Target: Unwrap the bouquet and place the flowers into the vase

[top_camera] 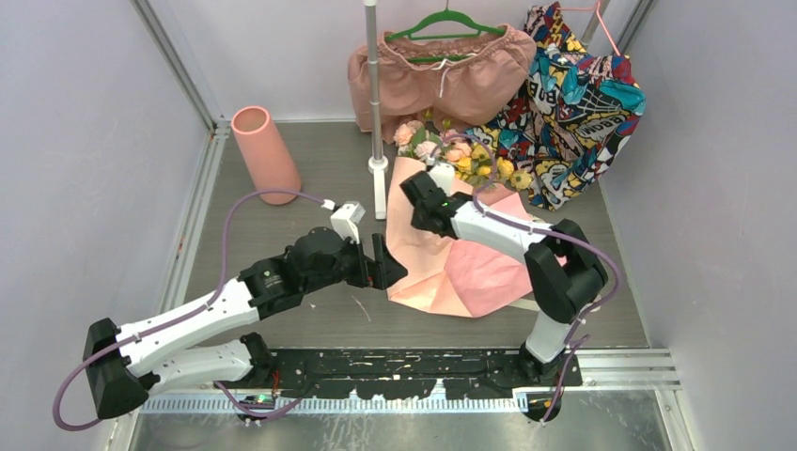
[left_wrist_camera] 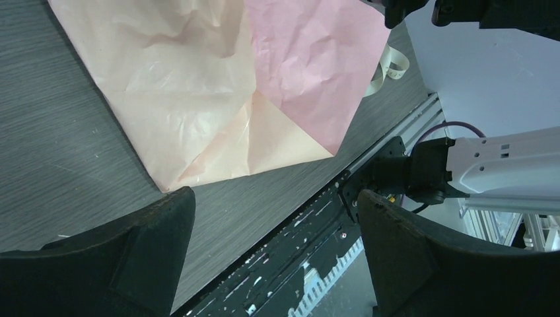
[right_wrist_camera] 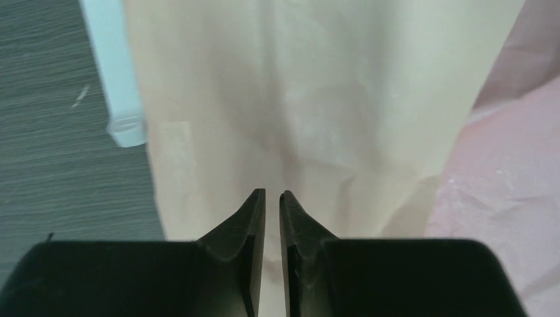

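The bouquet (top_camera: pixel 428 258) lies centre-right on the grey wood-grain table (top_camera: pixel 310 178), its crinkled cream and pink wrapping paper (left_wrist_camera: pixel 218 99) spread flat. Nearest me, my left gripper (left_wrist_camera: pixel 277 254) stands wide open, empty, just off the paper's near-left corner. Further in, my right gripper (right_wrist_camera: pixel 272 211) has its jaws almost together against the cream sheet; I cannot tell whether a fold is pinched. Beyond it are the flowers (top_camera: pixel 461 155); the matte tapered vase (top_camera: pixel 266 146) stands far left.
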